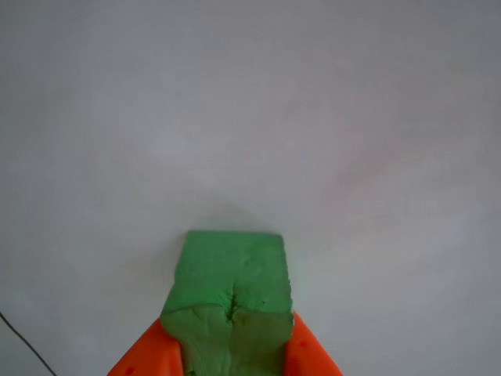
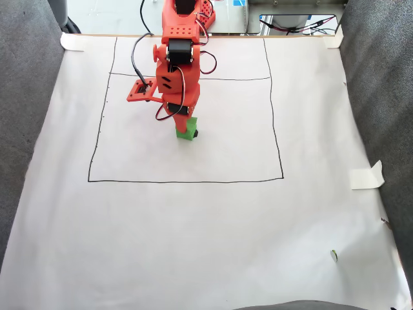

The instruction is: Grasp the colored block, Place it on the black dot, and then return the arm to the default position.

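In the fixed view, grey fabric is flanking the white paper sheet, where a thin black rectangle outline is framing the work area. The orange arm is reaching down inside it, its gripper squeezing the green block against the paper. A small dark spot is showing just right of the block. Tape is sitting at the right edge. In the other view, both orange fingers are pressing the creased block.

My fingers flank the block left and right. In the fixed view the block sits inside the drawn rectangle, upper-centre, on the paper sheet.
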Action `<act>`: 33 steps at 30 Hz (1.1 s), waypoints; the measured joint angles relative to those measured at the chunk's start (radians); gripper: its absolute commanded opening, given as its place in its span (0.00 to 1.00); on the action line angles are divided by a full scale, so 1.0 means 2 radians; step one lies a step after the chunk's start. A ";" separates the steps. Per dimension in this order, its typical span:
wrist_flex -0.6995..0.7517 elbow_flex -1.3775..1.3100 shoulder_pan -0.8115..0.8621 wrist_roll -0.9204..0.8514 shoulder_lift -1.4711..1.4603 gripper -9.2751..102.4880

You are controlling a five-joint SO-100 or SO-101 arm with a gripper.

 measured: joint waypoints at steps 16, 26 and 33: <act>0.016 0.000 -0.008 -0.027 0.000 0.12; 0.026 0.000 -0.008 -0.033 0.000 0.26; 0.032 0.001 -0.012 -0.036 -0.002 0.29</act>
